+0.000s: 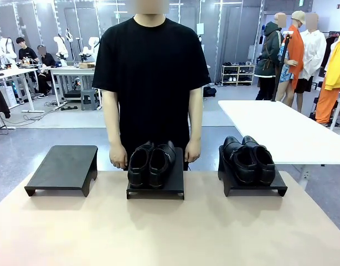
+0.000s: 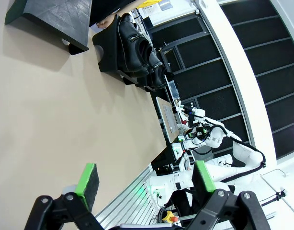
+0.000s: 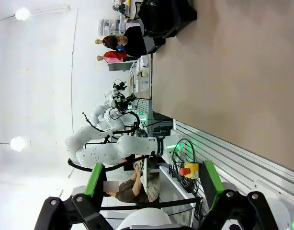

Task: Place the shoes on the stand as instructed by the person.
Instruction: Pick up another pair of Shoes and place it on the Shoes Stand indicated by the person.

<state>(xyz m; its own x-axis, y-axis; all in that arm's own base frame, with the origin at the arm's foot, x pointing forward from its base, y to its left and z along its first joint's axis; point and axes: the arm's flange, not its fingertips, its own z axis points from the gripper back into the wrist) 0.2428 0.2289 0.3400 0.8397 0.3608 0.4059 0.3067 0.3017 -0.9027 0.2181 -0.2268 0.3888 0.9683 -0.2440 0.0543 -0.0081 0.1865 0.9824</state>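
Observation:
One pair of glossy black shoes (image 1: 152,163) sits on the middle black stand (image 1: 156,190). A second pair (image 1: 249,159) sits on the right stand (image 1: 257,189). The left stand (image 1: 63,168) is bare. The person (image 1: 151,72) in a black T-shirt stands at the far edge, with one hand (image 1: 118,160) on each side of the middle stand. In the left wrist view my left gripper (image 2: 146,181) is open above the table, far from the bare stand (image 2: 51,17) and the shoes (image 2: 132,38). My right gripper (image 3: 152,178) is open too, with shoes (image 3: 163,14) at that view's top edge.
The tan table (image 1: 159,233) lies bare in front of the three stands. A white table (image 1: 281,130) stands behind at the right. Other people and workbenches are far back in the room.

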